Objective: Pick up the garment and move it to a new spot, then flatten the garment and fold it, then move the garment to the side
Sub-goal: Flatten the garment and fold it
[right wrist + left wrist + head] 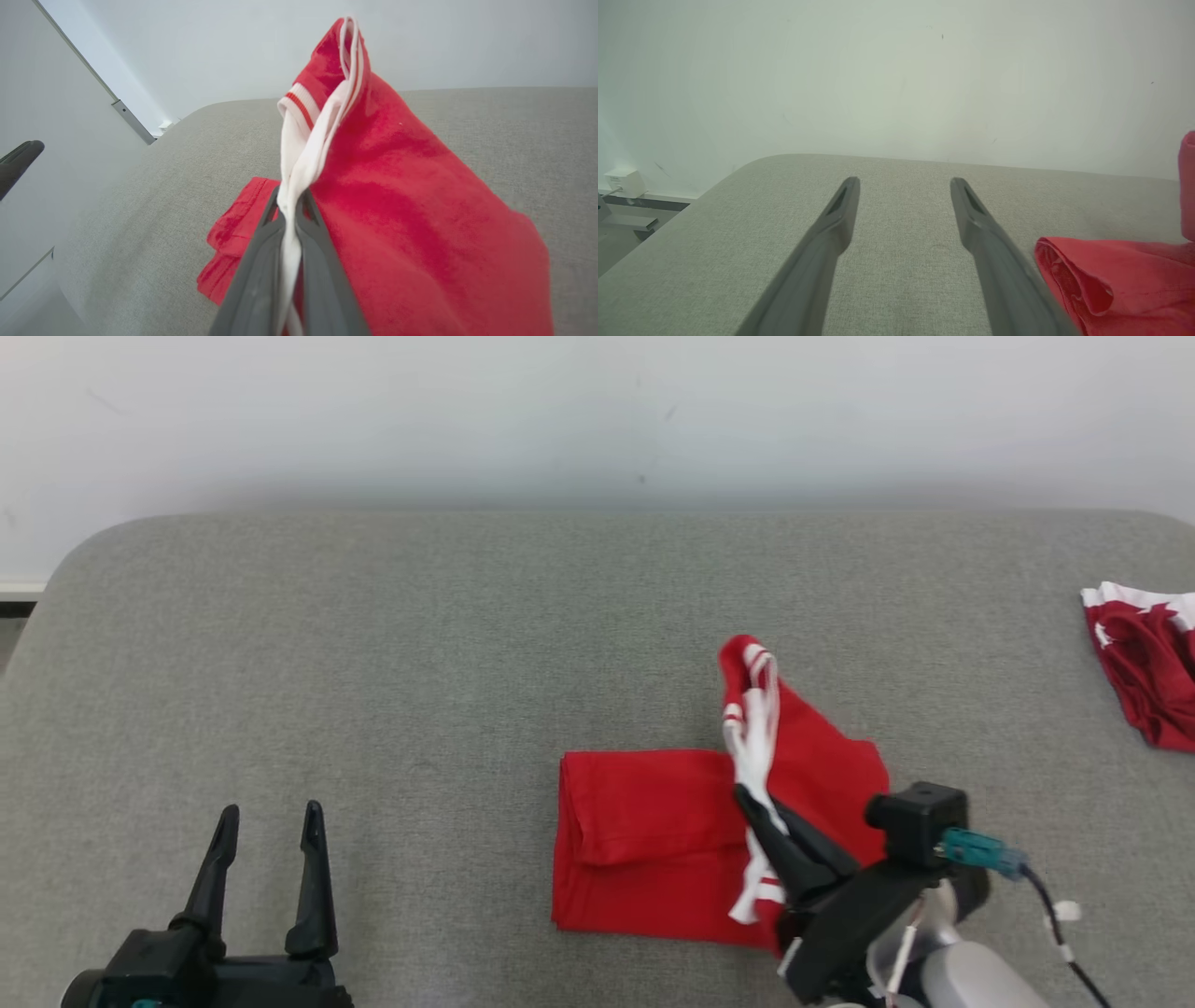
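The red garment (653, 840) with white striped trim lies partly folded on the grey surface, right of centre. My right gripper (747, 798) is shut on its white trimmed edge and holds that side raised off the surface, so a red flap (402, 186) stands up. In the right wrist view the white trim (299, 154) runs between the closed fingers (261, 261). My left gripper (271, 821) is open at the lower left, well clear of the garment. In the left wrist view its fingers (831, 228) stand apart over bare fabric, with the garment's folded edge (1087, 284) just to the right.
A second red and white garment (1144, 663) lies at the far right edge of the grey padded surface (373, 644). A pale wall runs behind the surface. The left half of the surface is bare fabric.
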Available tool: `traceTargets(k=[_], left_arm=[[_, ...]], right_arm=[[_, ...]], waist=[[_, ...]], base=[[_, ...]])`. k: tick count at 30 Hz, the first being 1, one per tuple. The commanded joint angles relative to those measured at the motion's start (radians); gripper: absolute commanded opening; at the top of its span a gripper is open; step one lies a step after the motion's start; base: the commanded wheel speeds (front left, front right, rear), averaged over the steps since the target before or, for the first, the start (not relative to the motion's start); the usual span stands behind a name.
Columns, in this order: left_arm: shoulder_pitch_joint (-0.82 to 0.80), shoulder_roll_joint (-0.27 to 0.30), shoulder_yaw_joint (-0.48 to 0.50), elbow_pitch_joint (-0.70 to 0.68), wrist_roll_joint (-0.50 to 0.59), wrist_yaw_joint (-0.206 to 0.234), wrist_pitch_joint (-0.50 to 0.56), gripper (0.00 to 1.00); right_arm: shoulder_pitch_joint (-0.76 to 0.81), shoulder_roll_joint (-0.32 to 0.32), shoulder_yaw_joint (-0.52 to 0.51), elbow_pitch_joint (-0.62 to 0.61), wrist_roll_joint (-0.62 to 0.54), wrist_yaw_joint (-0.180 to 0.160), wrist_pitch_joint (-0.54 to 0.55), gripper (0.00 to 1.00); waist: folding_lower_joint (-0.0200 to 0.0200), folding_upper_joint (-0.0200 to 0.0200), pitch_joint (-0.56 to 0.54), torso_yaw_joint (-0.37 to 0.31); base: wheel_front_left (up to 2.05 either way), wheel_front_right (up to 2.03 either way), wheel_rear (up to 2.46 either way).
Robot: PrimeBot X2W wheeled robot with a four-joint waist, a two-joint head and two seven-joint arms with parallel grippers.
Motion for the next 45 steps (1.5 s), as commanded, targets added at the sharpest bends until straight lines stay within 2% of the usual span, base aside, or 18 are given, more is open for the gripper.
traceTargets(k=[1, 6, 20, 21, 22, 23, 29, 34, 40, 45], left_arm=[[-0.014, 0.000, -0.006, 0.003, -0.007, 0.005, 0.000, 1.00], [-0.030, 0.000, -0.037, 0.005, -0.017, 0.014, 0.000, 1.00], [-0.082, 0.000, -0.058, 0.042, -0.031, 0.009, 0.000, 1.00], [-0.083, 0.000, -0.059, 0.043, -0.032, 0.010, 0.000, 1.00], [-0.085, 0.000, -0.059, 0.044, -0.032, 0.010, 0.000, 1.00], [-0.087, 0.000, -0.059, 0.044, -0.032, 0.011, 0.000, 1.00], [-0.082, 0.000, -0.050, 0.043, -0.017, 0.010, 0.000, 1.00], [-0.070, 0.000, -0.034, 0.038, -0.008, 0.002, 0.000, 1.00], [-0.057, -0.001, -0.012, 0.031, 0.004, -0.007, 0.000, 1.00], [-0.047, 0.000, -0.010, 0.015, 0.015, -0.004, 0.000, 1.00]], right_arm=[[-0.016, 0.019, 0.008, 0.008, -0.003, -0.003, -0.002, 0.00], [-0.053, 0.088, 0.033, 0.070, -0.011, -0.003, -0.023, 0.00], [-0.126, 0.173, 0.116, 0.277, 0.006, -0.003, -0.087, 0.00], [-0.134, 0.175, 0.120, 0.288, 0.006, -0.003, -0.096, 0.31], [-0.142, 0.179, 0.124, 0.296, 0.009, -0.003, -0.107, 0.80], [-0.146, 0.181, 0.126, 0.305, 0.012, -0.003, -0.118, 1.00], [-0.180, 0.149, 0.091, 0.334, -0.002, -0.003, -0.225, 1.00], [-0.186, 0.083, 0.013, 0.316, -0.018, -0.003, -0.303, 1.00], [-0.128, 0.011, -0.110, 0.243, -0.063, -0.003, -0.342, 1.00], [-0.068, -0.005, -0.185, 0.180, -0.109, -0.003, -0.349, 1.00]], waist=[[0.0000, 0.0000, 0.005, 0.015], [0.0000, 0.0000, 0.016, 0.045], [0.0000, 0.0000, 0.045, 0.079], [0.0000, 0.0000, 0.045, 0.078], [0.0000, 0.0000, 0.046, 0.077], [0.0000, 0.0000, 0.045, 0.074], [0.0000, 0.0000, 0.040, 0.047], [0.0000, 0.0000, 0.033, 0.017], [0.0000, 0.0000, 0.023, -0.023], [0.0000, 0.0000, 0.016, -0.046]], base=[[0.00, 0.00, 0.00], [0.00, 0.00, 0.00], [0.00, 0.00, 0.00], [0.00, 0.00, 0.00], [0.00, 0.00, 0.00], [0.00, 0.00, 0.00], [0.00, 0.00, 0.00], [0.00, 0.00, 0.00], [0.00, 0.00, 0.00], [0.00, 0.00, 0.00]])
